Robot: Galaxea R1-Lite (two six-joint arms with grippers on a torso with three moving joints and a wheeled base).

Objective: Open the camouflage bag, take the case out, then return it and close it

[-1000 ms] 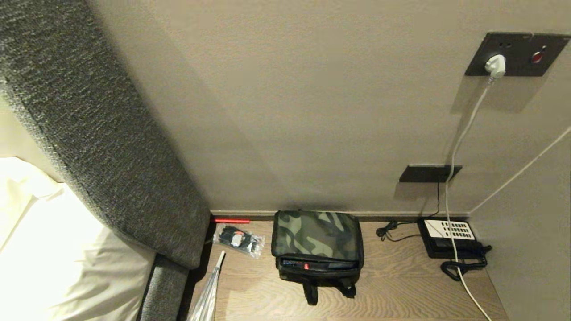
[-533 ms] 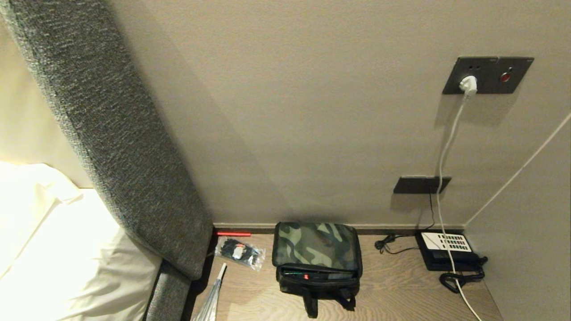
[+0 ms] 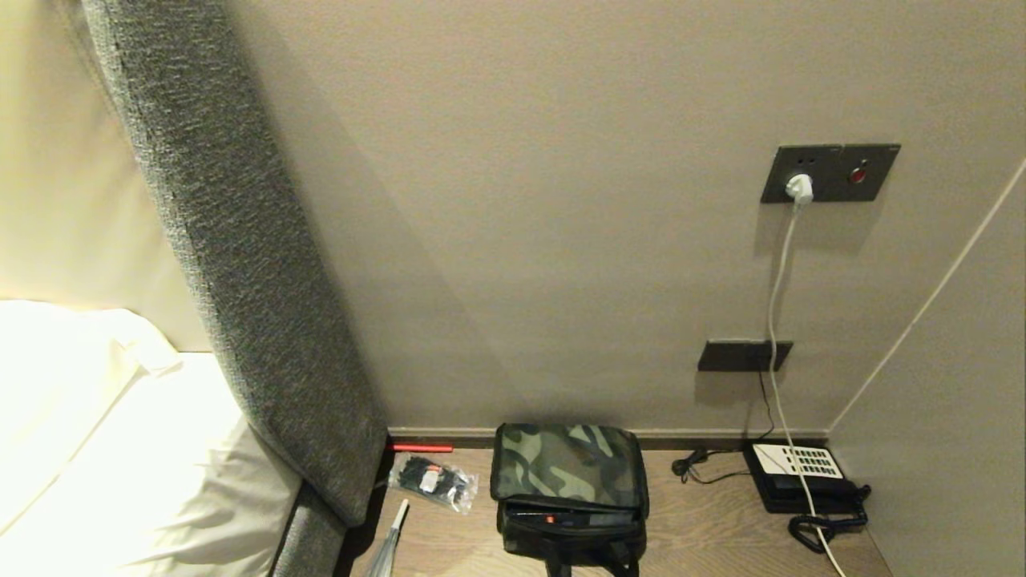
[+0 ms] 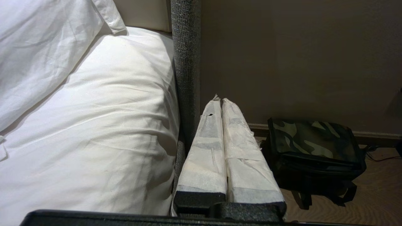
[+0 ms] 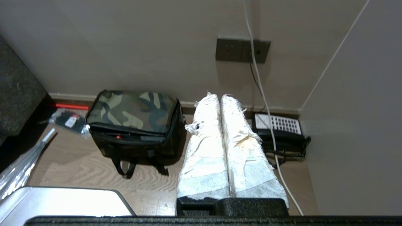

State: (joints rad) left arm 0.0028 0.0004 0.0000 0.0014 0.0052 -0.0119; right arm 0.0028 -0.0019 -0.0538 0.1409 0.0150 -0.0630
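Meanwhile the head view has tilted upward over the last second: the camouflage bag [image 3: 567, 489] has slid toward the bottom edge and more wall shows above it, so the camera moved, not the things. The bag sits against the baseboard, between the packet of cable ties [image 3: 432, 480] on its left and the desk telephone [image 3: 797, 474] well to its right. Its lid lies down but not fully closed, and a thin black edge with a red mark, probably the case [image 3: 561, 518], shows in the gap. That suggests the task is either not yet begun or near its end; I cannot tell which. Neither arm appears in the head view. The left gripper [image 4: 220, 102] and right gripper [image 5: 220, 97] both have their wrapped fingers pressed together, holding nothing, short of the bag.
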